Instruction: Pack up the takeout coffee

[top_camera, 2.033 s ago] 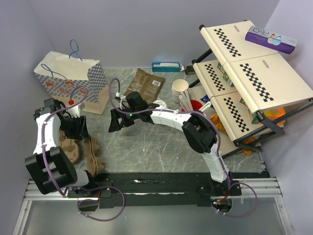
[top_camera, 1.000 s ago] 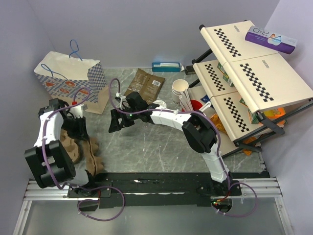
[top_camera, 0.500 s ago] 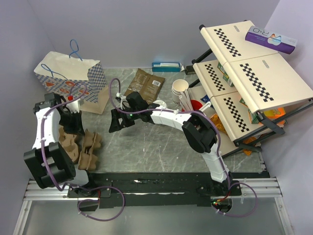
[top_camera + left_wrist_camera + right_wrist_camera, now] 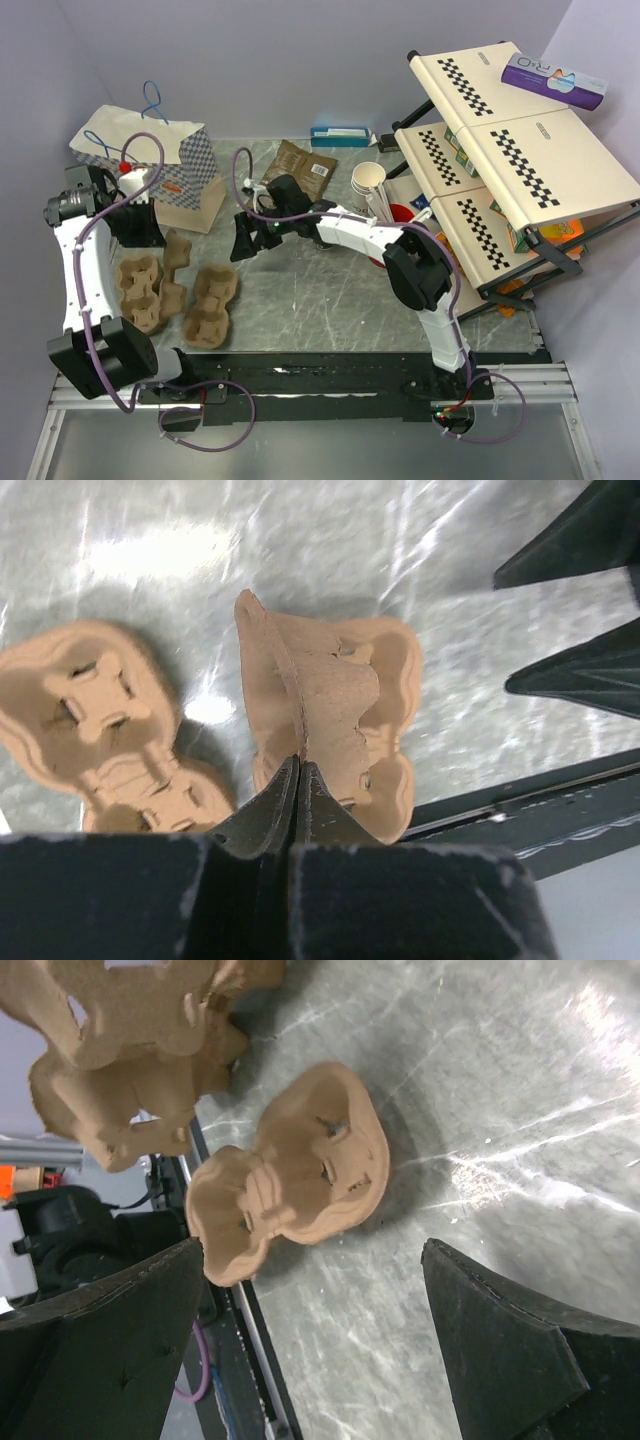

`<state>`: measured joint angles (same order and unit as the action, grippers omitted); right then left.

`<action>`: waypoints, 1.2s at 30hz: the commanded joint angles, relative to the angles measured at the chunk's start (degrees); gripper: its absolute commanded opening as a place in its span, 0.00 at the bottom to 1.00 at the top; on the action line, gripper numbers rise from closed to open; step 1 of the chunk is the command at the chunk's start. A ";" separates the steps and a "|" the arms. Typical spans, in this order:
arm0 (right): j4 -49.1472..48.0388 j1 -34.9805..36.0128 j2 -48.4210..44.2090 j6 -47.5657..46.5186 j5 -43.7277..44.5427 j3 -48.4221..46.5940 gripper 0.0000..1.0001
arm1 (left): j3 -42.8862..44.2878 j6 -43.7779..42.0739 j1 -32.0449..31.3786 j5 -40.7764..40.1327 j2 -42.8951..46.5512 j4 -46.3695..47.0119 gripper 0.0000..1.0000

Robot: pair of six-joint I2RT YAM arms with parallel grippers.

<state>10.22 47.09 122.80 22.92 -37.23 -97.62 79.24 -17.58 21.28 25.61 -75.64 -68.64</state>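
The takeout coffee is out of view in every frame. My left gripper (image 4: 150, 240) (image 4: 298, 762) is shut on the rim of a brown pulp cup carrier (image 4: 177, 264) (image 4: 335, 695), which hangs tilted above the table. A second carrier (image 4: 211, 305) (image 4: 290, 1190) lies flat on the table in front of it. A third carrier (image 4: 139, 293) (image 4: 85, 705) rests at the left. My right gripper (image 4: 243, 243) (image 4: 312, 1248) hovers open over the table, facing the flat carrier, with nothing between its fingers.
A patterned paper bag (image 4: 150, 160) stands at the back left, just behind my left gripper. A brown pouch (image 4: 297, 170) and a blue box (image 4: 340, 135) lie at the back. Lidless cream cups (image 4: 367, 181), a red cup (image 4: 400, 214) and a checkered rack (image 4: 520, 170) fill the right.
My left gripper has shut on a carrier and lifted it back toward the bag. Another carrier has come off the pile and now lies flat. The right gripper shifted slightly.
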 commanded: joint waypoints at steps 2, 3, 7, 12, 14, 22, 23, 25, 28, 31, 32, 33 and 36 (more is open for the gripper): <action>2.16 -4.01 -10.99 -6.46 -1.27 -2.22 0.96 | 6.88 1.85 -3.94 10.06 1.37 -1.76 0.01; 2.70 -4.98 -12.40 -7.09 -1.26 -1.96 0.96 | 7.33 1.76 -5.18 10.86 1.37 -1.76 0.01; 7.88 -9.82 -19.96 -11.56 -1.35 -1.17 0.96 | 7.68 5.61 -11.85 13.24 1.11 -0.01 0.01; 12.98 -12.81 -28.12 -17.55 0.67 -0.20 0.97 | 4.08 10.19 -18.28 16.48 -0.47 4.64 0.01; 14.74 -13.25 -29.81 -20.01 2.33 0.15 0.98 | 2.94 13.09 -20.92 17.81 -1.70 5.88 0.01; 16.41 -13.25 -34.65 -22.47 7.09 4.28 0.99 | -0.57 24.61 -29.27 8.86 -6.54 14.32 0.01; 16.76 -13.25 -35.00 -22.48 7.52 4.46 0.99 | -1.10 25.40 -29.28 4.06 -6.80 14.85 0.01; 17.03 -13.25 -35.53 -22.48 7.96 4.81 0.99 | -2.85 27.07 -29.36 1.39 -7.07 15.99 0.01; 16.94 -13.25 -35.97 -23.80 8.67 5.34 0.99 | -5.93 29.27 -31.11 -1.78 -6.98 17.66 0.01; 16.76 -13.17 -36.67 -23.45 9.11 6.13 0.99 | -8.92 31.12 -33.75 -2.32 -7.15 20.38 0.02; 16.76 -13.25 -37.19 -23.44 9.20 6.39 0.99 | -9.19 31.29 -34.45 -1.01 -7.51 21.35 0.09; 16.85 -13.25 -37.37 -23.53 9.63 6.83 0.99 | -9.11 31.64 -35.59 -0.13 -7.86 21.88 0.20; 17.11 -13.17 -38.51 -24.23 10.42 8.06 0.99 | -5.87 29.81 -36.39 3.56 -9.09 22.15 0.39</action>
<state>27.81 33.87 88.75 0.19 -28.36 -90.83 69.97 11.11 -13.52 25.69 -83.96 -50.33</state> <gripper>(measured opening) 0.993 0.317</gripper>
